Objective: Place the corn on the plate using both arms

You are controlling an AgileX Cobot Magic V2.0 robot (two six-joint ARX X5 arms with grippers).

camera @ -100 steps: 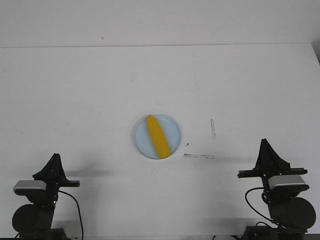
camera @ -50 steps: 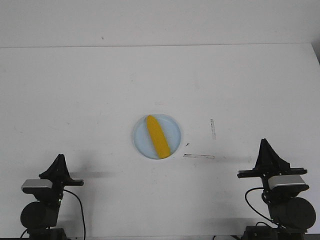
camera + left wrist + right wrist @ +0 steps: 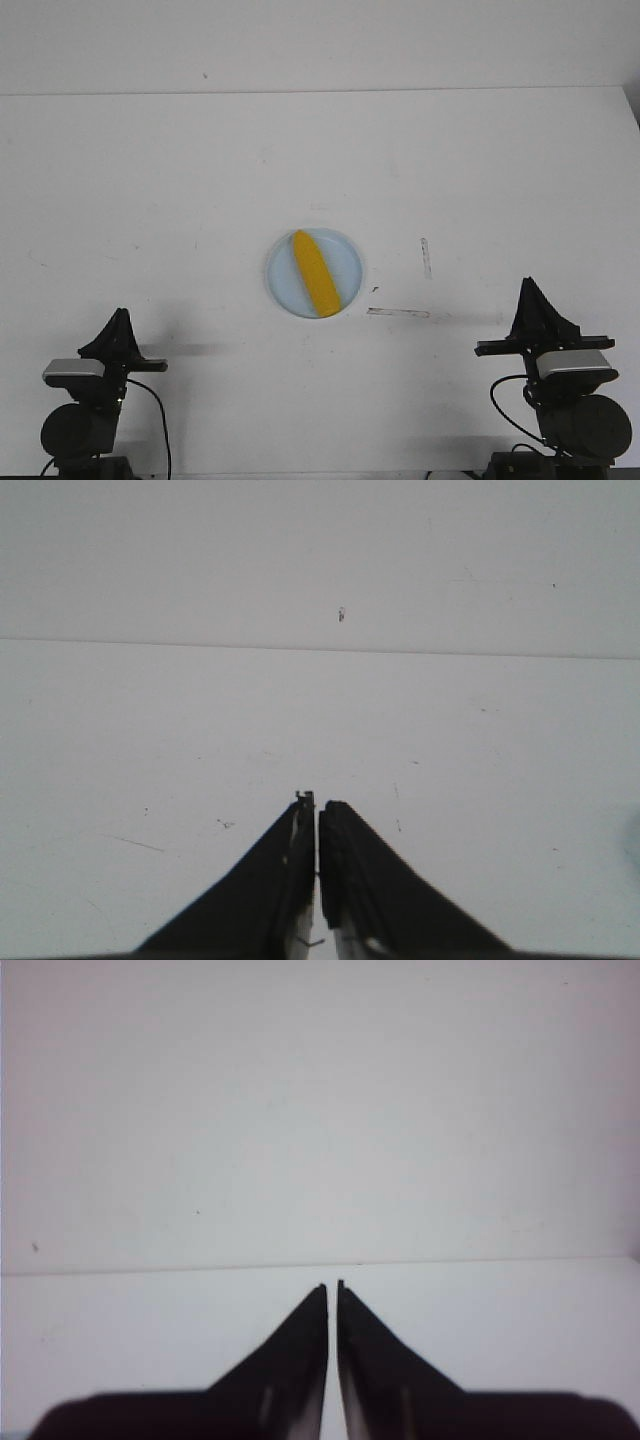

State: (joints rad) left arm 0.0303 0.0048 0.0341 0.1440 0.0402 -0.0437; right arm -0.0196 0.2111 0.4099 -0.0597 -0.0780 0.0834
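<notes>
Corn [image 3: 315, 273] lay diagonally on the plate [image 3: 347, 262], mid tabletop [image 3: 180, 200], well apart from both arms. Left end effector [image 3: 121, 318] and right end effector [image 3: 528, 287] were pinched together, empty, fingers nearly touching in both wrist views. Arm bases were cut off at the frame edge. Neither wrist camera showed corn; a faint blur at one edge of the left wrist view was unreadable.

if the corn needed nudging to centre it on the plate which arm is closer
Neither clearly: the corn already lies on the plate. The left tool and right tool sit shut and parked; left looks marginally nearer.
</notes>
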